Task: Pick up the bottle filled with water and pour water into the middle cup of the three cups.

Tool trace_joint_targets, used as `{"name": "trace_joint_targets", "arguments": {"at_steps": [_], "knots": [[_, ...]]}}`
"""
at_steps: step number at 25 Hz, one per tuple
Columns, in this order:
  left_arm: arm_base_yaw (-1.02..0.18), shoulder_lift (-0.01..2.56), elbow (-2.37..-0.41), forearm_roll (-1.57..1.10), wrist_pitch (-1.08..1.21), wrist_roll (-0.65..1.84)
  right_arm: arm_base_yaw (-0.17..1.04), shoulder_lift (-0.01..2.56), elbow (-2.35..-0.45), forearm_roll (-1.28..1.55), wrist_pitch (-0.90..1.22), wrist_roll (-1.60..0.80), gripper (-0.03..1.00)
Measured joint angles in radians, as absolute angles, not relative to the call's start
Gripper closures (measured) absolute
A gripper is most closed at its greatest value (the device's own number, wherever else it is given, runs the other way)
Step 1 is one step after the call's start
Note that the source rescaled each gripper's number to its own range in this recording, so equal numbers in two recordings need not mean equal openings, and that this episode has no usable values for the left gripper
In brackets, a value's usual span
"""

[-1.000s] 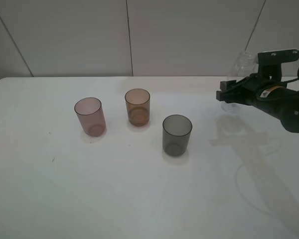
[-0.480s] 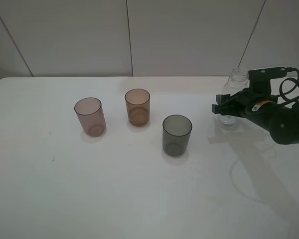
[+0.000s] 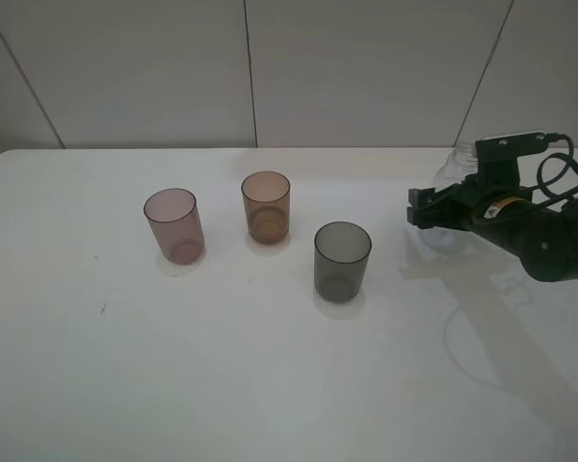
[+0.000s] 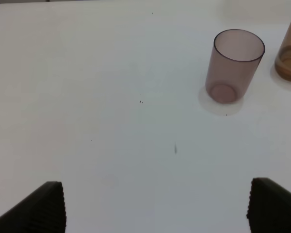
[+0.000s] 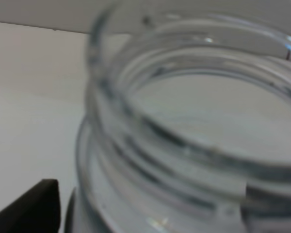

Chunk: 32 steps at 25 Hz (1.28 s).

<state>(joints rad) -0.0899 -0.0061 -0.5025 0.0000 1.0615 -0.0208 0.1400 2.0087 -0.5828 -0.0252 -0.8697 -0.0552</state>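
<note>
- Exterior high view: the white table (image 3: 270, 385) carries three translucent tumblers in a slanting row, the pinkish-mauve cup (image 3: 174, 225) to the left, the amber-brown middle cup (image 3: 266, 207) a little farther back, and the dark smoky grey cup (image 3: 342, 261) nearer and to the right.
- All three stand upright and apart from one another.
- At the right edge of the table the right gripper (image 3: 433, 208) sits low at the clear bottle (image 3: 455, 183), well apart from the cups; the black arm hides most of the bottle, so only its pale shoulder shows.
- Whether the jaws are pressed on the bottle or spread around it cannot be told here.
- Left wrist view: the left gripper (image 4: 155, 208) hangs above bare table with its two dark fingers (image 4: 43, 208) spread wide, holding nothing.
- The pinkish-mauve cup stands upright ahead of it, with the edge of the amber-brown middle cup just beside it at the frame's border.
- Right wrist view: the bottle's wide threaded neck fills the picture, blurred and very close, with no cap.
- One dark finger (image 5: 31, 206) shows beside the bottle's shoulder; contact cannot be told.
</note>
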Motion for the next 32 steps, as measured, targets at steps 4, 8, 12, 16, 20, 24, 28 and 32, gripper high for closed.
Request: {"name": "trace_joint_targets", "arguments": {"at_steps": [4, 8, 12, 16, 20, 24, 28, 32], "knots": [[-0.09, -0.006, -0.503, 0.0, 1.062, -0.021, 0.14, 2.005, -0.583, -0.021, -0.871, -0.055, 0.0], [-0.09, -0.006, -0.503, 0.0, 1.062, -0.021, 0.14, 1.961, -0.582, -0.021, -0.871, -0.056, -0.03], [-0.09, -0.006, -0.503, 0.0, 1.062, -0.021, 0.14, 1.876, -0.581, -0.021, -0.866, -0.065, -0.03], [-0.09, -0.006, -0.503, 0.0, 1.062, -0.021, 0.14, 1.766, -0.58, -0.021, -0.825, -0.101, -0.03], [-0.09, -0.006, -0.503, 0.0, 1.062, -0.021, 0.14, 1.629, -0.579, 0.0, -0.718, -0.115, -0.03], [-0.09, -0.006, -0.503, 0.0, 1.062, -0.021, 0.14, 1.474, -0.579, 0.064, -0.483, -0.115, -0.03], [-0.09, -0.006, -0.503, 0.0, 1.062, -0.021, 0.14, 1.315, -0.588, 0.157, -0.17, -0.115, -0.03], [-0.09, -0.006, -0.503, 0.0, 1.062, -0.021, 0.095, 1.169, -0.638, 0.181, 0.143, -0.054, -0.03]]}}
